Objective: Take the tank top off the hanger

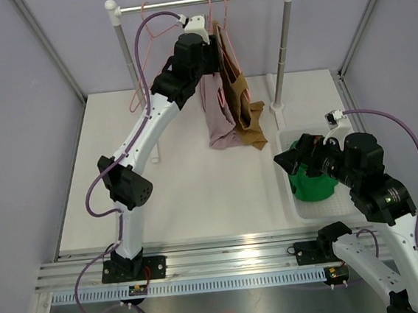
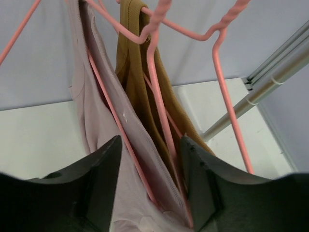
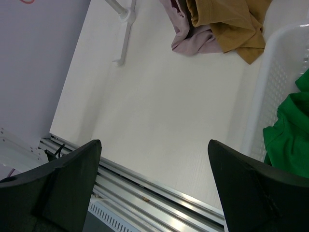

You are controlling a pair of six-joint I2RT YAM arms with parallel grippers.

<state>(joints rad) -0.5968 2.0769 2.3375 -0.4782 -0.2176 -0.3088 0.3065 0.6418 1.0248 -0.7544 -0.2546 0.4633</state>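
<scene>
Fingers (image 2: 104, 174) of the left gripper (image 2: 150, 152) stand spread and hold nothing. They straddle the mauve tank top (image 2: 104, 130) and a pink hanger (image 2: 154, 82) on the rack (image 1: 201, 0) at the bench's far edge. A brown top (image 2: 133, 63) hangs just beside. Right gripper (image 3: 154, 154), wide open and empty, hovers by the right-edge basket (image 3: 270, 82) of green cloth (image 3: 289, 130).

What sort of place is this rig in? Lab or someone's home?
Likely a lab test cell: a small clothes rack stands on a white table, plain walls around it, aluminium rails along the near edge.
</scene>
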